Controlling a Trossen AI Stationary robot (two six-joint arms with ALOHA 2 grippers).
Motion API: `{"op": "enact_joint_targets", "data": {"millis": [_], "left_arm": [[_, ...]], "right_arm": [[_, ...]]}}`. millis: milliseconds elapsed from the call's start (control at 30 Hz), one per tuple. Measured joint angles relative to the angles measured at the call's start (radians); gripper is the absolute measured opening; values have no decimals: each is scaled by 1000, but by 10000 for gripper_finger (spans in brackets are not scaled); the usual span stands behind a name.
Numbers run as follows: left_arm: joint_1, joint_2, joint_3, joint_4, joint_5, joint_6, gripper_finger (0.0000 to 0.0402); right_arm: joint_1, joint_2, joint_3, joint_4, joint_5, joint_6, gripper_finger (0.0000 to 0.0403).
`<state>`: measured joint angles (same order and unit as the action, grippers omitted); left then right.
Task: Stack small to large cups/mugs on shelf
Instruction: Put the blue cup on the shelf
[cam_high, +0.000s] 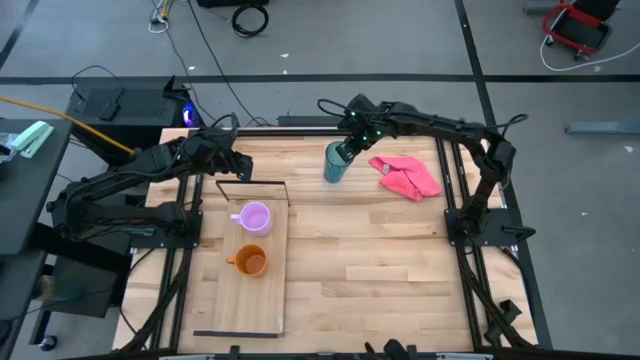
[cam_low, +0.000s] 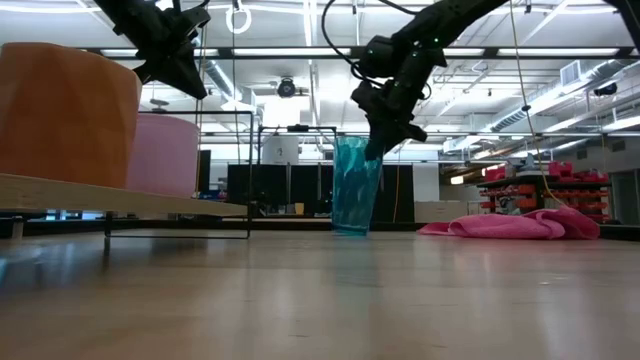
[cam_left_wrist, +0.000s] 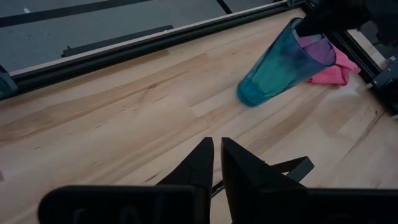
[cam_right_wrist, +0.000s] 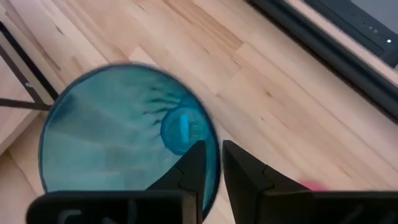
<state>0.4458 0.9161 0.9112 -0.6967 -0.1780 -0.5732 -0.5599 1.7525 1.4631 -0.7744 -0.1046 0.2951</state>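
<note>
A translucent teal tumbler (cam_high: 335, 163) stands on its base on the tabletop at the far middle, and also shows in the low view (cam_low: 355, 190). My right gripper (cam_high: 347, 147) is part open around its rim. A lilac mug (cam_high: 253, 217) and an orange mug (cam_high: 248, 261) stand one behind the other on the light-wood shelf plank (cam_high: 262, 300) at the left. My left gripper (cam_high: 240, 166) hovers shut and empty above the shelf's far end, where the black wire frame (cam_high: 255, 184) is. My right gripper straddles the tumbler's rim wall (cam_right_wrist: 214, 163) on the side toward the pink cloth, with one finger (cam_right_wrist: 193, 165) inside the tumbler and the other (cam_right_wrist: 244, 171) outside. The fingers come from above, slanting down. The tumbler stands about upright with its base (cam_low: 350, 230) on the table.
A crumpled pink cloth (cam_high: 406, 176) lies just right of the tumbler. The black frame rails run along both table sides (cam_high: 452, 200). The bare slatted tabletop (cam_high: 380, 280) spreads across the middle and near right.
</note>
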Motion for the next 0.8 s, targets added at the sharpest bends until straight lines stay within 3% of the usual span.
{"op": "enact_joint_targets", "data": {"millis": [333, 567, 800], "left_arm": [[0, 0, 0, 0, 0, 0, 30], [0, 0, 0, 0, 0, 0, 32], [0, 0, 0, -3, 0, 0, 21]], "right_arm": [[14, 2, 0, -3, 26, 11, 59], [13, 2, 0, -4, 26, 16, 12], [13, 1, 0, -4, 27, 16, 9]]}}
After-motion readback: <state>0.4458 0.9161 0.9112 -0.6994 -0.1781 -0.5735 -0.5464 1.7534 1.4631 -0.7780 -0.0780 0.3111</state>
